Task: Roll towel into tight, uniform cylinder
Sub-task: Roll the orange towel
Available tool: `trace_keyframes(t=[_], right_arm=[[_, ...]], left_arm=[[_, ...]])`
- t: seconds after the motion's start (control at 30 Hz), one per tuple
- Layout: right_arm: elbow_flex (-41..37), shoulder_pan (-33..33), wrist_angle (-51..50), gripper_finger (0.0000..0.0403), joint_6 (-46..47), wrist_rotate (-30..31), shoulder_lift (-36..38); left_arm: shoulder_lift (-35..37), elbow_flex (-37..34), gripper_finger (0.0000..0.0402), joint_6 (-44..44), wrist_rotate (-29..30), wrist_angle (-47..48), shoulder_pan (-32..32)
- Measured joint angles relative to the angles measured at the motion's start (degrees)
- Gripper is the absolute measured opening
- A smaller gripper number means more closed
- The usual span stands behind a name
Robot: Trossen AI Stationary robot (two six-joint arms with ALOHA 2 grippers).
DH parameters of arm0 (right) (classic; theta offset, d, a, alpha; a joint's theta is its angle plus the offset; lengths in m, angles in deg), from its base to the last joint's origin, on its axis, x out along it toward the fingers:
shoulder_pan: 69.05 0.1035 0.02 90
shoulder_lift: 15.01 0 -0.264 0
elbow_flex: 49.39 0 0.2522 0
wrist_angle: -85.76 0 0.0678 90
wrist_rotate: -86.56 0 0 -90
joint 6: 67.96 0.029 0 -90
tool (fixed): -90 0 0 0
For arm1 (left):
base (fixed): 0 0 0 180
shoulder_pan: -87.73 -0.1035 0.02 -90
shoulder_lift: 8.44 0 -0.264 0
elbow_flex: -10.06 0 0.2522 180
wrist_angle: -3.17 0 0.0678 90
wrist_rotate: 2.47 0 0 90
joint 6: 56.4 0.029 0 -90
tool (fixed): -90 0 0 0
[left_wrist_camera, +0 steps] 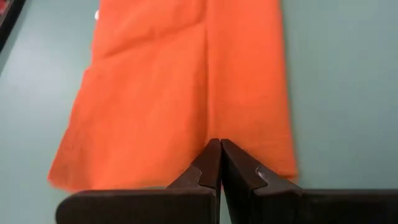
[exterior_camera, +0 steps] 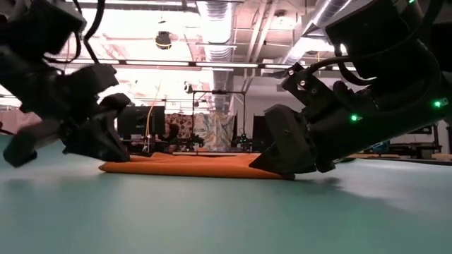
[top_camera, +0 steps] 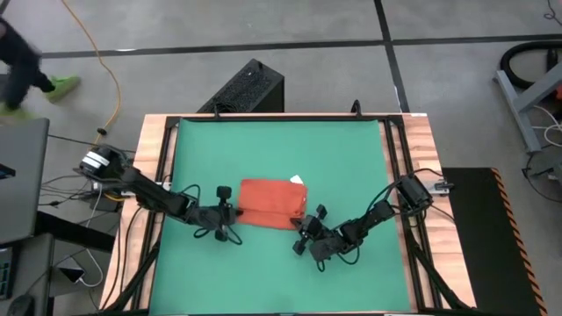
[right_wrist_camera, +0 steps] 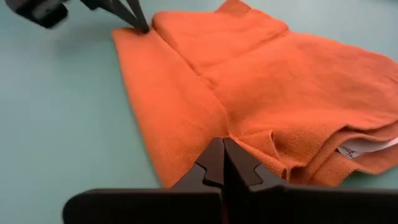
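The orange-red towel [top_camera: 272, 202] lies folded flat on the green mat [top_camera: 272, 149], its white tag [top_camera: 297, 180] at the far right corner. The tag also shows between layers in the right wrist view [right_wrist_camera: 364, 146]. A lengthwise fold line [left_wrist_camera: 205, 81] separates a narrow strip along the near edge from the rest. My left gripper [top_camera: 235, 212] is shut at the towel's left end. My right gripper [top_camera: 307, 221] is shut at its near right corner. In the low view the towel [exterior_camera: 191, 166] lies flat between both grippers. My left gripper has its shut fingertips [left_wrist_camera: 211, 152] on the towel's left short edge, where the fold line ends [right_wrist_camera: 149, 32]. The fingers come low and slanting from the table's left. The tips hide whether cloth lies between them. The towel lies flat on the mat. My right gripper has its shut fingertips [right_wrist_camera: 214, 152] on the towel's right end, at the fold line near the near edge [right_wrist_camera: 233, 127]. The fingers come low from the right and near side. The cloth puckers beside the tips [right_wrist_camera: 273, 140]. The towel stays on the mat.
A wooden frame [top_camera: 158, 175] borders the mat. A black box [top_camera: 250, 88] stands just beyond the far edge. Cables and equipment lie to the left [top_camera: 70, 193], and a person [top_camera: 22, 61] shows at the far left. There is bare mat on every side of the towel.
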Motion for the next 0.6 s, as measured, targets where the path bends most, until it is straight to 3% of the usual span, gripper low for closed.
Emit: trace_keyframes(t=[0.2, 0.3, 0.4, 0.6], right_arm=[[0.04, -0.02, -0.49, 0.0017, 0.01, -0.08, 0.00], [0.04, -0.29, -0.56, 0.0017, 0.00, -0.20, 0.00], [0.02, -0.86, -0.67, 0.0017, -0.02, -0.43, -0.02], [0.02, -0.87, -1.09, 0.0017, -0.45, -0.42, -0.02]], left_arm=[[11.66, -0.02, 0.0000, -10.01, -0.62, 12.80, 0.60], [15.55, -0.33, 0.0000, -12.43, -0.73, 6.52, 0.95], [16.10, -2.15, 0.0000, -10.51, -1.88, -5.71, 2.31], [10.38, -5.89, 0.0000, -9.45, -3.44, -18.72, 3.77]])
